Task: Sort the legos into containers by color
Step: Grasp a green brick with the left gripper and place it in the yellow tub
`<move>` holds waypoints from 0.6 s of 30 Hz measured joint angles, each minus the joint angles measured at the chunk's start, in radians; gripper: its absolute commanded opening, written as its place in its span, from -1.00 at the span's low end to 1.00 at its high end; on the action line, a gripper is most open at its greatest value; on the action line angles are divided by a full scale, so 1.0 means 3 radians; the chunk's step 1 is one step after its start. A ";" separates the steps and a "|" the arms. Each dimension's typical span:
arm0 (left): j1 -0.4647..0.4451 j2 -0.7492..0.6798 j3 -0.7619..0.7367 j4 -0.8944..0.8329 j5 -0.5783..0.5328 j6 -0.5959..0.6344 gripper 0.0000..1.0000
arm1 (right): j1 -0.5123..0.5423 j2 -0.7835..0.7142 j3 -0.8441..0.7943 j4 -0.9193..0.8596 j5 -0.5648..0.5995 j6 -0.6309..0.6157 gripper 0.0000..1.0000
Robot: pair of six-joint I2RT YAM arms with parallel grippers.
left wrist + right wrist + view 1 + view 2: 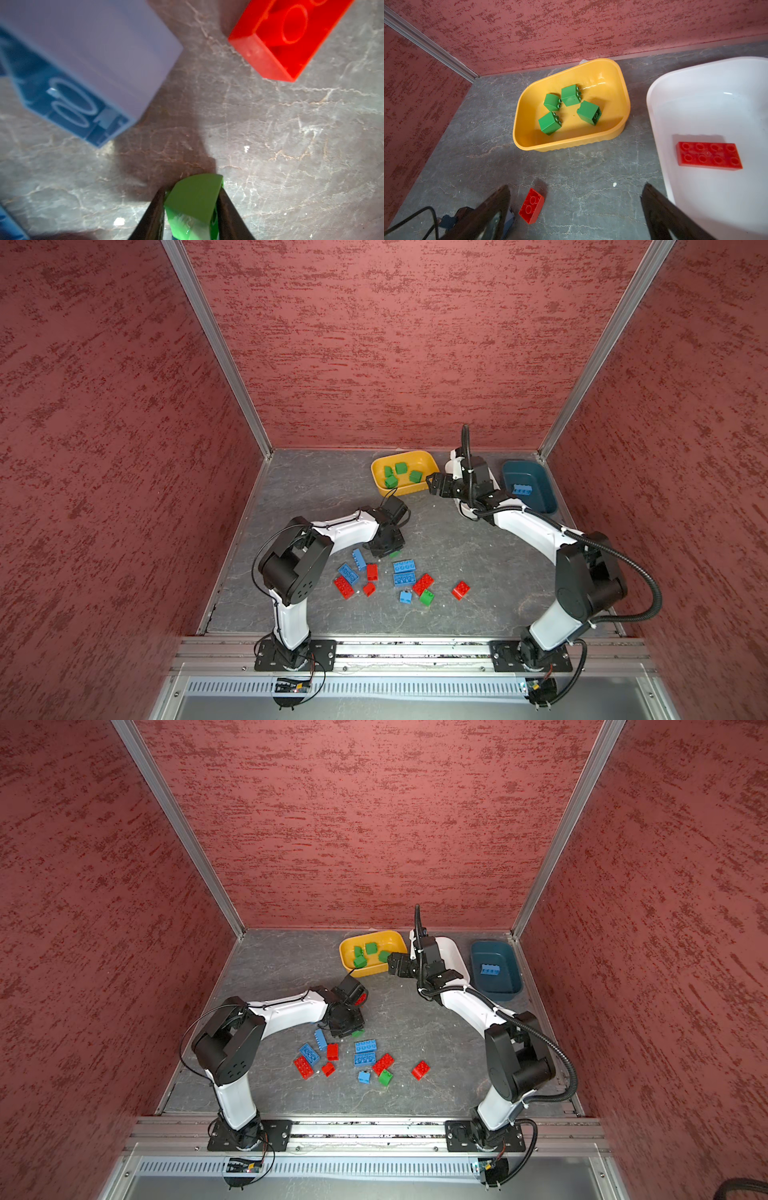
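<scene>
Your left pincer (pixel 384 548) is pinching a green brick (pixel 194 199) at the far edge of the loose pile, one finger on each side. It sits low over the table (pixel 316 497), and you cannot tell whether the brick has left the surface. That brick belongs with the other greens, so this step is a pick, not yet a delivery.

The pile is most of the job. Near the gripped brick lie seven blue bricks (pixel 404 566), five red bricks (pixel 423 584) and one more green one (pixel 427 596), all unsorted. A sixth red brick (pixel 531 205) lies apart, nearer the tubs.

Along the back, the yellow tub (pixel 409 489) holds four greens (pixel 401 467). Your right pincer (pixel 430 484) hovers by that tub's near corner, spread wide with nothing in it. The white tub (pixel 716 83) beside it holds one long red brick (pixel 709 155). The teal tub (pixel 540 502), farthest right, holds one blue brick (pixel 523 489).

Each colour has its tub, and you can see no brick in a wrong one, though the right arm hides part of the white tub in both top views. Six are sorted. Reckon the task about a third done, with fifteen to go, counting the one you are gripping.
</scene>
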 measured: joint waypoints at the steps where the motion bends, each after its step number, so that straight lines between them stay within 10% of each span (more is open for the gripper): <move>1: -0.0001 -0.0001 -0.0004 0.0018 0.0000 0.0014 -0.52 | 0.0000 -0.0005 -0.0010 0.0000 0.0005 0.0004 0.97; 18: 0.0228 -0.0025 0.0613 0.0290 -0.0149 0.0456 -0.53 | 0.0000 -0.0011 -0.0052 -0.0023 0.0065 0.0022 0.97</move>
